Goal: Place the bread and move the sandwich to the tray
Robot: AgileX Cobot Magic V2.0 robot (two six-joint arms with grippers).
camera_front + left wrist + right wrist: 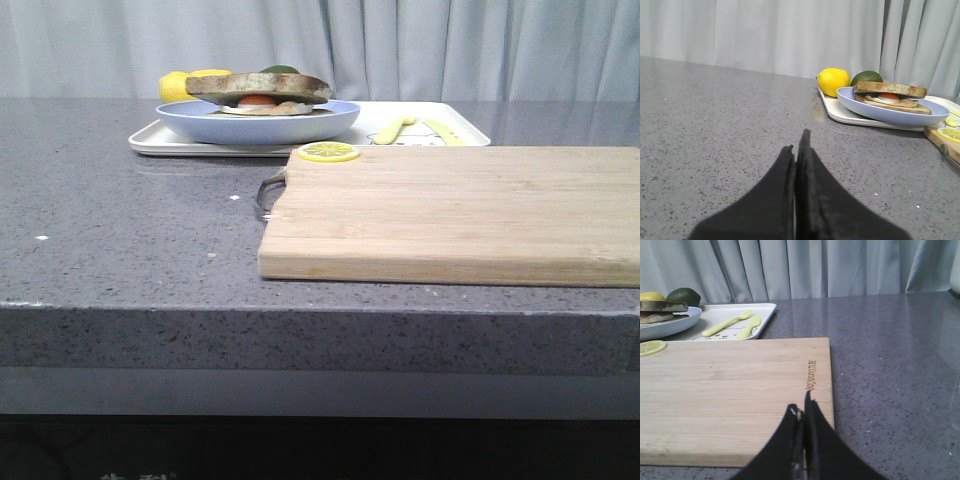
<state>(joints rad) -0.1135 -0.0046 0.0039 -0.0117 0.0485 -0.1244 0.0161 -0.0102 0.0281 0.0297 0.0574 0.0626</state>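
On the tray (pixel 440 140) rests the plated sandwich (pixel 260 95), topped with bread (pixel 258 84); both hands (pixel 796 150) (pixel 802 412) closed, empty

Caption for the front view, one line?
Sandwich on blue plate sits on the white tray, behind a bare wooden cutting board with lemon slice.

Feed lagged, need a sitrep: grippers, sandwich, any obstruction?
Left gripper shut, empty, over bare counter. Right gripper shut, empty, over cutting board. Sandwich topped, on blue plate, plate on tray. Nothing in the way.
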